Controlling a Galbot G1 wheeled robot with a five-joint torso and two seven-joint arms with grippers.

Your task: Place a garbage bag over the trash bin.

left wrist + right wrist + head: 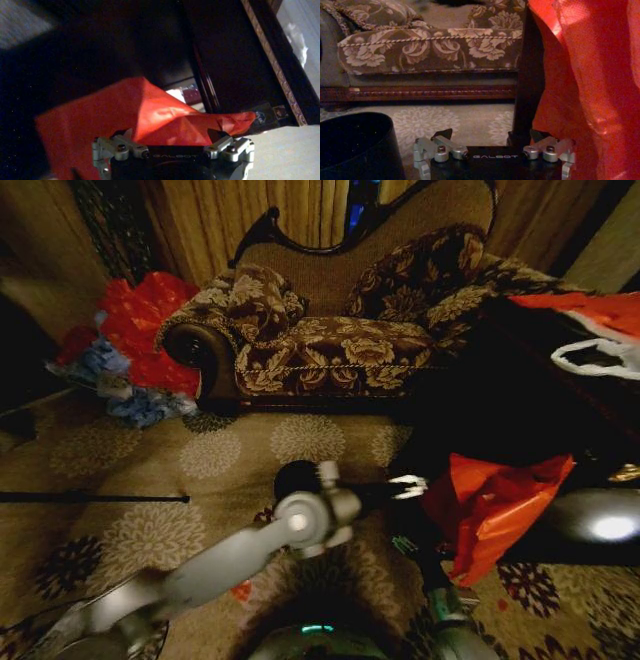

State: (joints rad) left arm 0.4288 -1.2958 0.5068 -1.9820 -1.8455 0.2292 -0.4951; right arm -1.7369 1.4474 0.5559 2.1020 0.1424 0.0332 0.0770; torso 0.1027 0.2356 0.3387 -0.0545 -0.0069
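Left gripper: spread wide, grasping nothing, bag just ahead between its tips.
Right gripper: spread wide, grasping nothing.
Bag: hanging just beside the right gripper, brushing one fingertip.
Bin: on the carpet, near the right gripper, opposite side from the bag.

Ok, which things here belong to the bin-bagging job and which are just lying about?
Job: garbage bag; trash bin; left gripper, open at the bag; right gripper, open between bin and bag.
Lying about: sofa; heap of red and blue bags; flat orange-red bag; white bag.
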